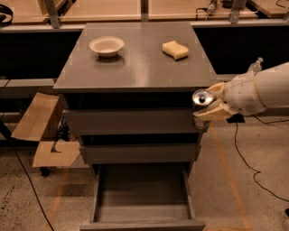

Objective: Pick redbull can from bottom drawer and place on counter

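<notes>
Floor (271, 149): speckled beige, crossed by orange tape lines (229, 173)
Cables (235, 144): black, trailing over floor at right and left
Cardboard (38, 115): flattened brown pieces, low at left
Rear furniture: light wooden tabletops (99, 9) on grey metal posts (143, 8), deep shadow beneath
Bottle (255, 65): clear plastic, far right
Light: warm, dim
Hand (205, 106): at right, clasped on redbull can (201, 97), just off front right corner of grey surface (135, 58)

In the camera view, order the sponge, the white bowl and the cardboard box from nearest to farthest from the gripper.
The gripper, holding the redbull can, is by the counter's right edge.
1. Sponge, counter's right side.
2. White bowl, counter's left side.
3. Cardboard box, floor, far left.
</notes>
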Controlling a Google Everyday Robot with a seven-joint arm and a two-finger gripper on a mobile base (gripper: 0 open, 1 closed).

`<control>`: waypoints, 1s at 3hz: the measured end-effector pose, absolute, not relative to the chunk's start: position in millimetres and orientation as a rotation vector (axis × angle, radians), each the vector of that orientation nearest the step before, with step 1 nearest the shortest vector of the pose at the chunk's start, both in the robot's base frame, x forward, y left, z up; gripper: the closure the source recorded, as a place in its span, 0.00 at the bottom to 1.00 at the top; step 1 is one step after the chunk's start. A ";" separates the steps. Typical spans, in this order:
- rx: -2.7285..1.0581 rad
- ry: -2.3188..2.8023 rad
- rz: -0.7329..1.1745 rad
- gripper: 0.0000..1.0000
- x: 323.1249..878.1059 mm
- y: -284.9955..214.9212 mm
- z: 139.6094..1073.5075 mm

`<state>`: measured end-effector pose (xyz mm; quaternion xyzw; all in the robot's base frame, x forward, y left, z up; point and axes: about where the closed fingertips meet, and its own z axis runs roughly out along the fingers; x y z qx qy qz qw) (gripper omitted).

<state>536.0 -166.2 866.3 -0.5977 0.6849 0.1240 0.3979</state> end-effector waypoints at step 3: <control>-1.455 1.646 0.151 1.00 617.6 -174.2 1018.6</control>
